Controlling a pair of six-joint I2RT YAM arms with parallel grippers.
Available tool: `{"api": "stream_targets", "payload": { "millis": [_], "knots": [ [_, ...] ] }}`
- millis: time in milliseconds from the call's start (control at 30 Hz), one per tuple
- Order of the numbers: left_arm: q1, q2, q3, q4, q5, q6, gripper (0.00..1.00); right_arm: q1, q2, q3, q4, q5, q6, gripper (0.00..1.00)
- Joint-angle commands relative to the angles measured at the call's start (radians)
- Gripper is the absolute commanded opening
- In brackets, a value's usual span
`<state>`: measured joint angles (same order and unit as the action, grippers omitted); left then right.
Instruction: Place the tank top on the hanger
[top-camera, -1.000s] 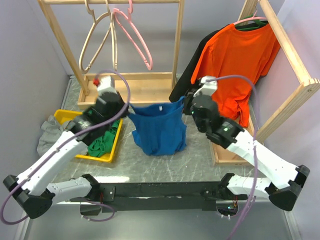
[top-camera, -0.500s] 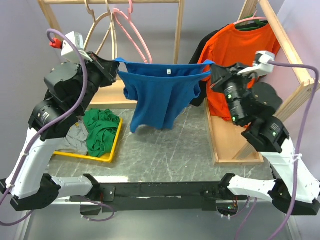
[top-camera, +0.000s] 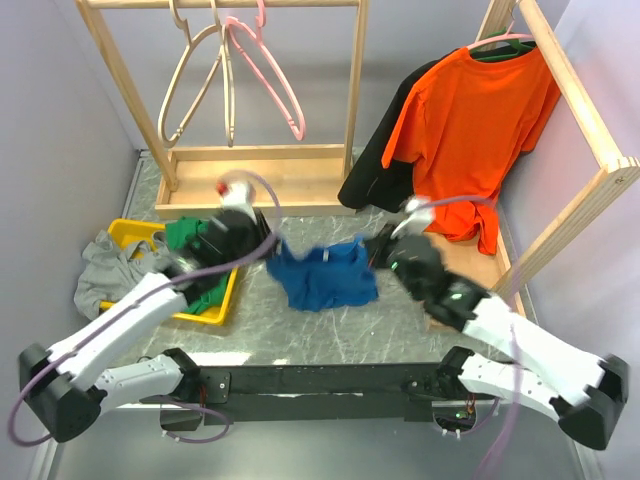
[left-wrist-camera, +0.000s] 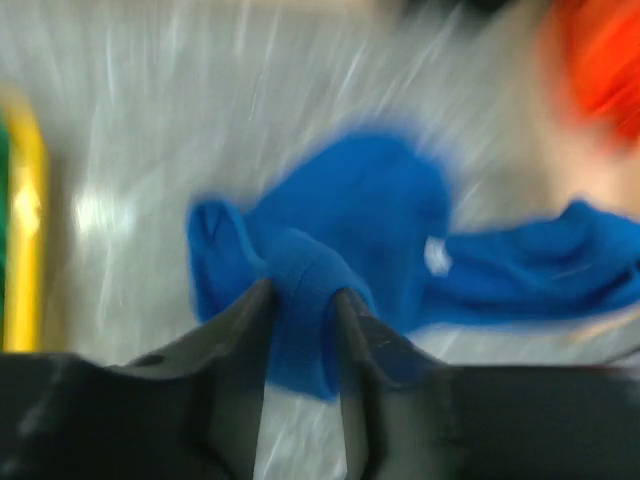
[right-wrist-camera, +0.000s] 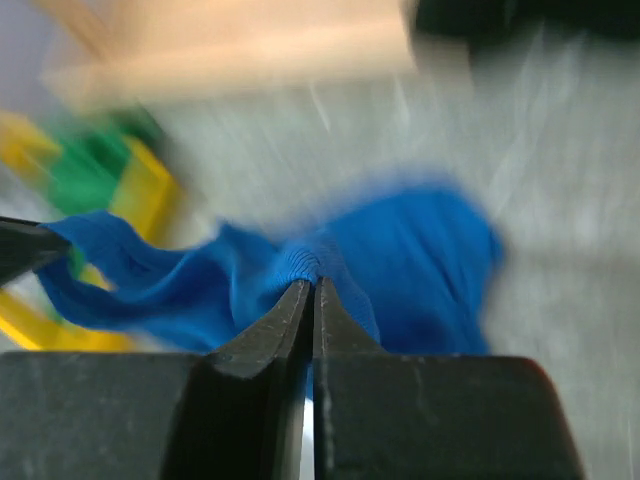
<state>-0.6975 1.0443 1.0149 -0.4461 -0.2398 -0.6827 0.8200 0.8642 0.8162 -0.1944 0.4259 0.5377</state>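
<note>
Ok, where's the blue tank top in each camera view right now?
Top external: tank top, crumpled, near the centre.
Left wrist: tank top centre, a fold inside the left pincer.
Right wrist: tank top centre, pinched in the right pincer.
Shared landmark: yellow bin, left side in all three.

orange t-shirt (top-camera: 470, 130), yellow bin (top-camera: 135, 230)

The grey marbled table (top-camera: 330, 335) carries a royal-blue tank top (top-camera: 325, 285), bunched up near its middle. A yellow tray (top-camera: 135, 228) sits at its left edge with a grey cloth (top-camera: 100, 262) just beside it. A wooden rack (top-camera: 290, 185) stands along the back.
</note>
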Motion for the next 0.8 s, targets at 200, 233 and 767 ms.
{"api": "stream_targets", "payload": {
  "millis": [200, 233, 767],
  "knots": [
    [-0.016, -0.038, -0.075, 0.133, 0.145, -0.043, 0.77, -0.004, 0.024, -0.154, 0.086, -0.133, 0.116, 0.58],
    [-0.016, -0.043, -0.053, 0.123, 0.155, -0.020, 0.79, -0.004, 0.003, -0.149, 0.079, -0.127, 0.113, 0.68],
    [-0.017, 0.167, 0.756, 0.037, -0.146, 0.110, 0.81, -0.004, -0.145, -0.103, -0.010, -0.133, 0.096, 0.82]
  ]
}}
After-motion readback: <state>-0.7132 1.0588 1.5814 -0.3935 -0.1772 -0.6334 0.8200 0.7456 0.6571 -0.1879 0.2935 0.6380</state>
